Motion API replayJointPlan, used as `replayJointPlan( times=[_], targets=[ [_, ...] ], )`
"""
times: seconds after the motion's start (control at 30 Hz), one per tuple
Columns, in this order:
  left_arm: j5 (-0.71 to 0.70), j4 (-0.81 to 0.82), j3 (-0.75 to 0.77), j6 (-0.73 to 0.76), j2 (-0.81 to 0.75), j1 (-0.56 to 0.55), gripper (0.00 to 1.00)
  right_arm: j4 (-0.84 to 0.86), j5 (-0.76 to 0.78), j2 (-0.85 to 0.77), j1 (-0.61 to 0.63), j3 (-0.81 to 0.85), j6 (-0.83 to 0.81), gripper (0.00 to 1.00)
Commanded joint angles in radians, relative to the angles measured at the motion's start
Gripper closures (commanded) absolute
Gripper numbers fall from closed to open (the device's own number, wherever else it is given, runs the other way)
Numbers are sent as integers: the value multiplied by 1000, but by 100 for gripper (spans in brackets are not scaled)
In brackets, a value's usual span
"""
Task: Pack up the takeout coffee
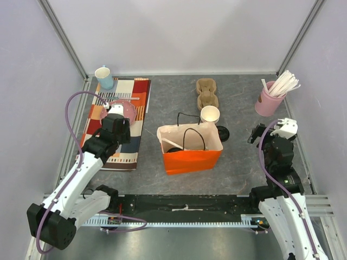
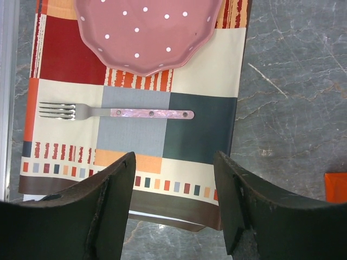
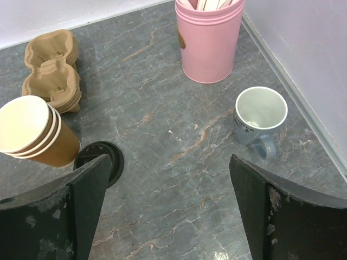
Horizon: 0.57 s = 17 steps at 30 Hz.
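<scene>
1. Takeout coffee (image 1: 173,148) looks already dropped in the orange bag (image 1: 191,161); only a dark lid and a white stick show, so packing's probably done.
2. Left claw (image 2: 173,162) partly open, empty over the placemat (image 2: 135,130); right claw (image 3: 169,162) wide, empty.

- Two mugs: a light blue mug (image 1: 103,77) well beyond the left gripper (image 2: 173,160), and a second mug (image 3: 260,115) ahead and to the right of the right gripper (image 3: 168,162).
- One pink plate (image 2: 146,32), one fork (image 2: 152,114) and one placemat (image 2: 200,70), all ahead of the left gripper.
- One stack of paper cups (image 3: 32,130) to the left of the right gripper — we count three rims.
- One black lid (image 3: 103,157) beside that stack.
- One paper bag (image 1: 192,160) between the two grippers.
- One pink canister (image 3: 209,43) ahead of the right gripper.
- Cardboard cup carriers (image 3: 51,65), stacked — we cannot tell how many.
</scene>
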Motion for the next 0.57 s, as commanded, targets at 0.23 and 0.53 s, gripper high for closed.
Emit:
replayJointPlan(
  times=[0.23, 0.53],
  targets=[
    [-4, 80, -40, -80, -29, 4, 34, 73, 26, -52, 2, -41, 24, 2],
    [-28, 72, -39, -114, -38, 4, 34, 49, 37, -75, 2, -44, 31, 2]
  ],
)
